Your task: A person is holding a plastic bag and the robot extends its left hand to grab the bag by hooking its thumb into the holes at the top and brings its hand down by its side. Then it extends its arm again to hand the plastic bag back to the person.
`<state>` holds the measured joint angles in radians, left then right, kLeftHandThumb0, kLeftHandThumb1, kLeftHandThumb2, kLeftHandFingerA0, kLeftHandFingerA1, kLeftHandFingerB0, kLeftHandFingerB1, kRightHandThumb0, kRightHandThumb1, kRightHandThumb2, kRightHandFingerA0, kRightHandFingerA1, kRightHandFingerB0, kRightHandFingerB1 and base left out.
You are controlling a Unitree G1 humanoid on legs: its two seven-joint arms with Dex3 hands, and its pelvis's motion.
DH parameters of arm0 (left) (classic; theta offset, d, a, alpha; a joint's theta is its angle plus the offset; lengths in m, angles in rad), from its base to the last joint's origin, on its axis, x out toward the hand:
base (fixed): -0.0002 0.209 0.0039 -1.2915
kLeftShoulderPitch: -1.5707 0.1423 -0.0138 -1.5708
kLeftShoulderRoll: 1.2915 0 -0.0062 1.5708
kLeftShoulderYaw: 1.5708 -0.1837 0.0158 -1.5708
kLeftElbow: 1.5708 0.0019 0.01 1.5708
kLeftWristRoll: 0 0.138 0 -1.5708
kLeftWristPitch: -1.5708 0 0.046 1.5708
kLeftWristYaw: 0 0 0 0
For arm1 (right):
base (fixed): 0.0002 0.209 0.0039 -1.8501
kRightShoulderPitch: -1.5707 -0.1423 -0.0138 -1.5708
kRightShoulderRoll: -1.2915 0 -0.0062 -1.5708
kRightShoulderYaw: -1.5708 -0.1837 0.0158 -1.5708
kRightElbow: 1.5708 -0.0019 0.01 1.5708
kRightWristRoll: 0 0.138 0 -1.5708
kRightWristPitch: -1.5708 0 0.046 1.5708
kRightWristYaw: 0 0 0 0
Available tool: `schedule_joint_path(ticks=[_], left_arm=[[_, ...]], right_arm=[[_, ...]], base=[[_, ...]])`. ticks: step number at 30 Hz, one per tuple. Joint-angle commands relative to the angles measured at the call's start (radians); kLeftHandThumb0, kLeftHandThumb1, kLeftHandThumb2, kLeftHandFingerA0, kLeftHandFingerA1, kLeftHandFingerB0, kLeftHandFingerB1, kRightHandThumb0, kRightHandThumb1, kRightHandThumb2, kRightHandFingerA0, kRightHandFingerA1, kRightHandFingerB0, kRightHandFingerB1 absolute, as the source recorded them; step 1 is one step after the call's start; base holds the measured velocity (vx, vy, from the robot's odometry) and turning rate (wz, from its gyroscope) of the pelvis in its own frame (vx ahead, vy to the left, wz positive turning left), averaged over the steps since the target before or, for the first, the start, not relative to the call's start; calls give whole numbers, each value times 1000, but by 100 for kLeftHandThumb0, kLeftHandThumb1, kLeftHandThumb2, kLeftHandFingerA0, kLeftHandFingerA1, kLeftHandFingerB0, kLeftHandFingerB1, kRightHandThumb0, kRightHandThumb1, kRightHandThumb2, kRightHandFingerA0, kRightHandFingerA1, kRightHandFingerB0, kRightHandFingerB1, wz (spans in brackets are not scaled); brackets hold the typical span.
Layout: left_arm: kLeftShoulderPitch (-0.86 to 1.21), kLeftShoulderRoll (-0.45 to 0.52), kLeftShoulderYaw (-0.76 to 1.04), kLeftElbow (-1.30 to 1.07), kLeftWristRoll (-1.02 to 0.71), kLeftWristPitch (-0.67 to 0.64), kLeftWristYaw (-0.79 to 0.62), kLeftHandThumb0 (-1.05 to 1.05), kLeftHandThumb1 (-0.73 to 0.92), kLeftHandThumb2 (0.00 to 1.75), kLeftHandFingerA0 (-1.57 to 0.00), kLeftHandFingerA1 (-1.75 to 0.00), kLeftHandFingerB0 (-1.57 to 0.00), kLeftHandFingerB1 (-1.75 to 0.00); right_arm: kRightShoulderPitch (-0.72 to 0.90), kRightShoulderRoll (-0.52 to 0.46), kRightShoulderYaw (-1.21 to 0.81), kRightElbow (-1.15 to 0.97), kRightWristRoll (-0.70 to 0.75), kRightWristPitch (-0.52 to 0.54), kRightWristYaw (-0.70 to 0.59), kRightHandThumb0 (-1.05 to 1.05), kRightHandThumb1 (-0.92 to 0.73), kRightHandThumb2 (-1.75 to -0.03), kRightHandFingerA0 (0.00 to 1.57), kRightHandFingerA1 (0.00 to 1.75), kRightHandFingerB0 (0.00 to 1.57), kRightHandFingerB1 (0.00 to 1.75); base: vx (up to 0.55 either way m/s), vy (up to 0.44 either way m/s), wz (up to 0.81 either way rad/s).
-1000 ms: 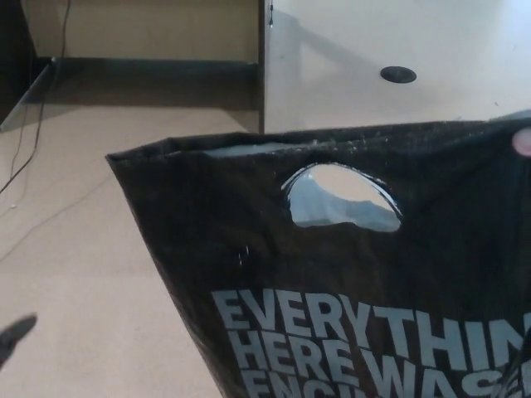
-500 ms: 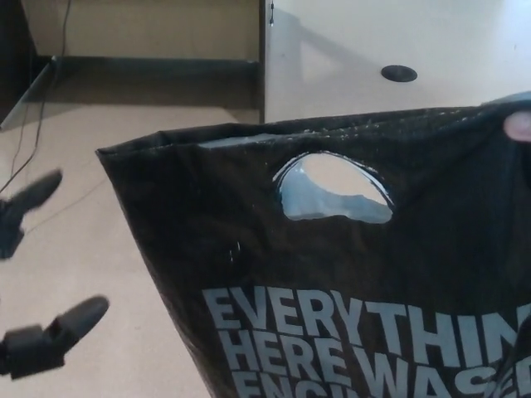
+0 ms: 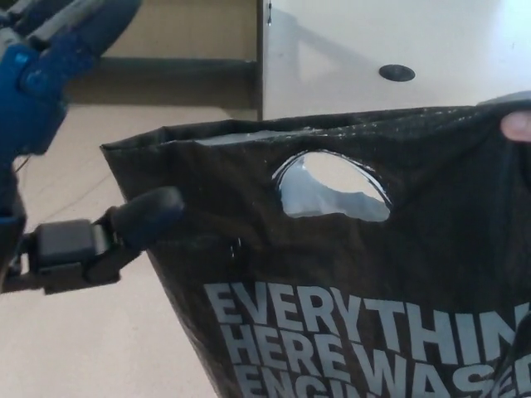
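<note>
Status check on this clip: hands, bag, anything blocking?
Left hand open, thumb at the bag edge, not in the handle hole. Person's fingertip holds the bag's top. Right hand unseen. Nothing blocking.

Floor [image 3: 91, 332]: pale beige, smooth, filling the lower left of the head view. White worktop [image 3: 348, 50] at upper right, with a round black grommet [image 3: 397, 72] set in its surface; a thin dark cable [image 3: 18, 166] crosses the floor at far left.

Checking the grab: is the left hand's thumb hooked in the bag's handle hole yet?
Not yet. The handle hole is empty; the open left hand sits at the plastic bag's left edge.
</note>
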<state>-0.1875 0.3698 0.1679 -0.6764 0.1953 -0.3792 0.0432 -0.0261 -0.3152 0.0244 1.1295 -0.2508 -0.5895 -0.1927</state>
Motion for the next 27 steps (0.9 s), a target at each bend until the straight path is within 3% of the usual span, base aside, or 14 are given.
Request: schedule_joint_path(ticks=[1,2,7,8,9,17,18,19,20,21,27], left_arm=[[-52,-12,-48,-37,27,130,-62,-51,54,57,-12,-25,-12,-26],[-59,-13,-56,-39,38,138,-67,-55,37,75,-2,-38,-1,-36],[-145,-35,-155,2,93,189,-102,-56,38,76,-1,-40,0,-36],[-165,-43,-173,17,102,208,-107,-31,37,91,-1,-49,0,-47],[-176,-46,-181,24,107,217,-109,-31,37,91,-1,-49,0,-47],[-258,-93,-268,102,163,277,-132,-28,35,89,-1,-49,0,-46],[-270,-101,-280,120,172,283,-133,-43,48,55,-16,-31,-21,-28],[-288,-111,-296,140,188,301,-137,-29,35,89,-1,-49,0,-46],[-304,-120,-306,158,201,314,-135,-29,35,89,-1,-49,0,-46],[-317,-126,-312,171,215,321,-132,-49,52,56,-16,-30,-21,-28],[-407,-169,-345,281,245,320,-111,-48,51,56,-18,-33,-20,-28]], right_arm=[[-10,-17,0,18,-1,-29,-18,-37,-56,-75,64,57,44,48],[-10,-16,0,17,0,-22,-17,-38,-57,-75,63,56,44,48],[-1,-12,-3,13,7,-28,-12,-36,-57,-74,63,56,45,48],[-1,-11,-4,14,8,-33,-11,-35,-57,-73,63,56,46,48],[-2,-11,-4,15,8,-35,-11,-35,-57,-73,63,56,46,48],[-7,-17,2,9,-2,-25,-21,-36,-56,-74,64,56,46,49],[-6,-17,-1,5,3,-27,-17,-36,-56,-75,64,57,47,49],[-4,-18,2,3,0,-24,-17,-36,-57,-74,64,56,46,48],[-3,-18,3,2,-1,-22,-17,-36,-57,-74,64,56,47,49],[-3,-19,4,2,-2,-21,-17,-36,-57,-74,63,56,47,48],[-6,-21,8,1,-5,-22,-21,-37,-57,-75,66,58,47,49]], base=[[0,0,0],[0,0,0],[0,0,0],[0,0,0],[0,0,0],[0,0,0],[0,0,0],[0,0,0],[0,0,0],[0,0,0],[0,0,0]])
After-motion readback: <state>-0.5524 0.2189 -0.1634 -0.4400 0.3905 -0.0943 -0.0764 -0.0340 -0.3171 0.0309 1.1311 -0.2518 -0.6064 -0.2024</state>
